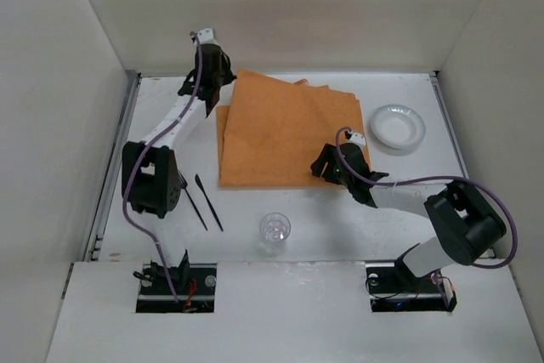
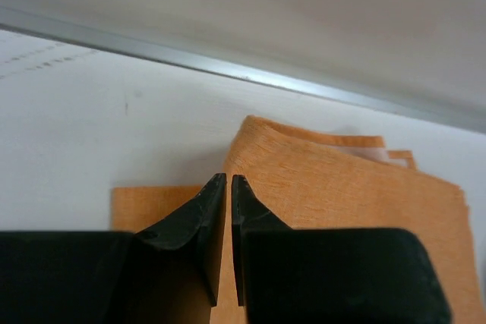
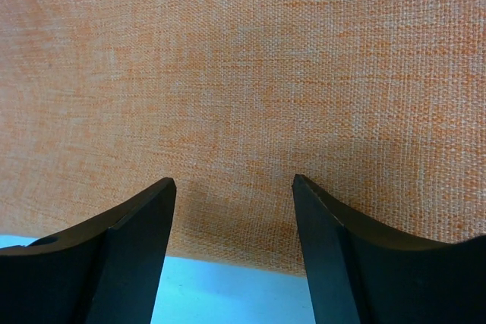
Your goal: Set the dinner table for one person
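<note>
The dinner table (image 1: 408, 95) is a white top with grey edge strips. An orange cloth mat (image 1: 280, 129) lies on its middle, folded double along the left side. My left gripper (image 1: 225, 81) is at the mat's far left corner. In the left wrist view (image 2: 228, 177) its jaws are pinched together on the edge of the mat's upper layer (image 2: 342, 187). My right gripper (image 1: 325, 164) is open and empty, low over the mat's near right edge. In the right wrist view (image 3: 234, 181) the fingers straddle that edge of the mat (image 3: 243, 58) above the bare table (image 3: 228, 294).
A white plate (image 1: 397, 127) sits right of the mat. A clear glass (image 1: 274, 229) stands near the front middle. Two thin black utensils (image 1: 204, 201) lie left of the glass by the left arm. Walls close in the table on three sides.
</note>
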Robot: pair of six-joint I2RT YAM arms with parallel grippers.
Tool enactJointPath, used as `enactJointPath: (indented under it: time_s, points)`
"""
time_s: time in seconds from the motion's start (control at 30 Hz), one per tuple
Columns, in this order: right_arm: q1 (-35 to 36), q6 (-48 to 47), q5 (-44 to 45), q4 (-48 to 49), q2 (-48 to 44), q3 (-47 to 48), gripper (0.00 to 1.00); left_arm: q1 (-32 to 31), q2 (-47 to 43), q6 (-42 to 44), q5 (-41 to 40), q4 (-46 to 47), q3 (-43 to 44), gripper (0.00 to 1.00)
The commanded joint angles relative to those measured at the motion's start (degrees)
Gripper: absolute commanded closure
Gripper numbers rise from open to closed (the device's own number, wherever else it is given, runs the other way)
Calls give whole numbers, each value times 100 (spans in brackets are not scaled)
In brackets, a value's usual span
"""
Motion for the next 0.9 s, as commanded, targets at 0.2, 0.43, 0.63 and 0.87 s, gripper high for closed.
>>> enactJointPath:
  time_s: [0.2,0.43,0.63,0.87]
  points:
    - [-115,26,144,215,-271,-202,26,883,-153,-926,-548,-243,-1211,94]
    - [-528,-97,100,276,-729,-448,25,506,253,-496,577,1003,-1027,69]
    - [-485,-124,39,478,-536,-422,25,321,1210,31,393,435,194,50]
    - [-467,-124,-23,540,-562,-404,25,321,2177,488,120,-58,1249,47]
